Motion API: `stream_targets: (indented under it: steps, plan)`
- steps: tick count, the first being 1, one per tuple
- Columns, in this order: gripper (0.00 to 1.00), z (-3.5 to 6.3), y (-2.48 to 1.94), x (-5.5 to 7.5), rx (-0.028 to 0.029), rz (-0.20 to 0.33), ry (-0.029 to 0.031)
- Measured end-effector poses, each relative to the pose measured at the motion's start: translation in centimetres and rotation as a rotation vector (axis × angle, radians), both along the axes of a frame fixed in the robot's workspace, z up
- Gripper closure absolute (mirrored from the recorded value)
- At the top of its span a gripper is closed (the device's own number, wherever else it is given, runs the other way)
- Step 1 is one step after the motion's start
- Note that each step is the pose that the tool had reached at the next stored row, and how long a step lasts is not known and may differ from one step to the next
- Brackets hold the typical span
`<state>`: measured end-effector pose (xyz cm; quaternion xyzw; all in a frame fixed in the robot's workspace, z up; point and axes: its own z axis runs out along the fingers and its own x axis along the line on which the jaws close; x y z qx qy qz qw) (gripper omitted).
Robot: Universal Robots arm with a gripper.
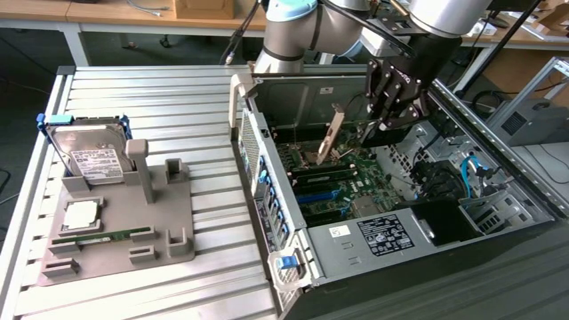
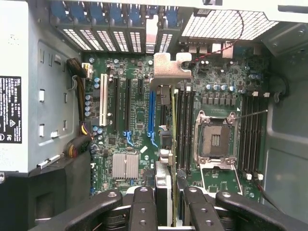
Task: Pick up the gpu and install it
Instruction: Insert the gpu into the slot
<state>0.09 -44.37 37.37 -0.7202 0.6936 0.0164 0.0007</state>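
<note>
Inside the open black computer case (image 1: 498, 230), above its green motherboard (image 2: 137, 120), the black gripper (image 2: 171, 202) pinches the thin gpu card with pale metal bracket (image 2: 169, 72) edge-on.

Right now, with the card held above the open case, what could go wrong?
1. The gpu hangs edge-down in the gripper over the motherboard; if it is not lined up with a slot it could land on nearby parts.
2. Its metal bracket sits close to the case's rear slot openings and might catch there.
3. The jaws pinch only one end of the card, so it could tilt under pressure.
</note>
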Motion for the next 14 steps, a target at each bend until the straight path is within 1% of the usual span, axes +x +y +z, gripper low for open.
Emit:
stream_targets:
  steps: [14]
  plan:
    - [0.73, -0.20, -0.05, -0.66, 0.0001, 0.000, 0.0000]
